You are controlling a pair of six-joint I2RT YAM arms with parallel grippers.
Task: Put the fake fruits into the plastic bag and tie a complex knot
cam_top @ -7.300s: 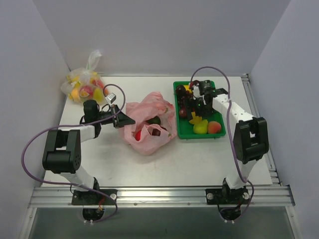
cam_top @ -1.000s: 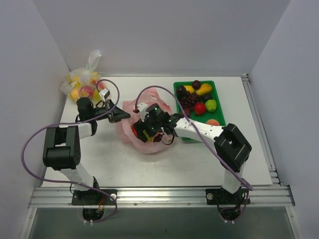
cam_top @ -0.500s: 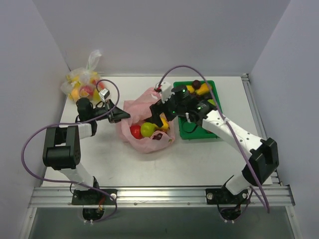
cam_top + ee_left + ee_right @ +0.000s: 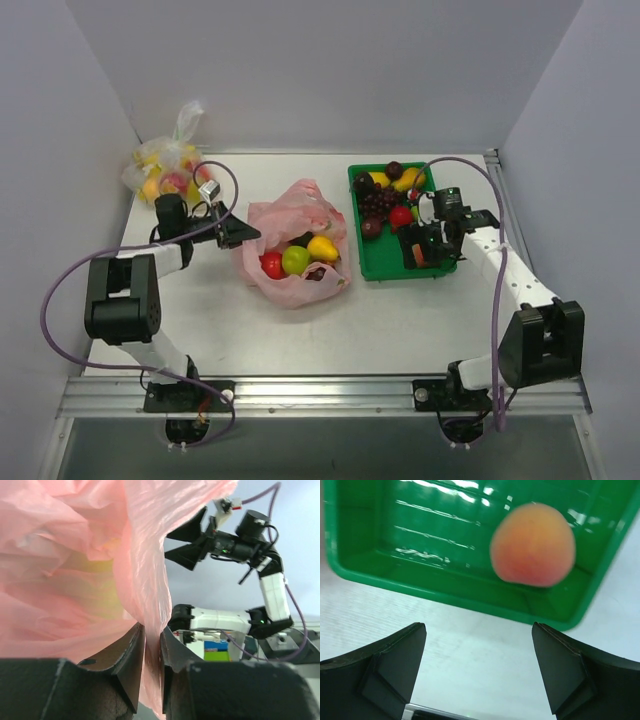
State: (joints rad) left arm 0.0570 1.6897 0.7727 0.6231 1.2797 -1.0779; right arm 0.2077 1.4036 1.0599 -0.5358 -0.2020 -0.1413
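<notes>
The pink plastic bag [image 4: 296,215] lies open mid-table. Inside it show a red apple [image 4: 271,264], a green apple [image 4: 296,260] and a yellow pear [image 4: 322,247]. My left gripper [image 4: 254,237] is shut on the bag's left rim; the pink film [image 4: 75,555] runs pinched between its jaws [image 4: 152,640]. My right gripper [image 4: 418,250] hangs open over the front right corner of the green tray [image 4: 385,272]. A peach [image 4: 532,544] lies in the tray just beyond the spread fingers [image 4: 395,655]. Nothing is between them. No knot shows.
The tray also holds a banana [image 4: 408,180], grapes [image 4: 378,203], a red apple [image 4: 401,216] and dark round fruits. A clear bag of yellow-red fruit [image 4: 165,170] sits at the back left corner. Walls close in on three sides.
My right arm has swung from above the bag back to the tray's front right corner, open, and the yellow pear now lies in the bag. The left gripper keeps its hold.
</notes>
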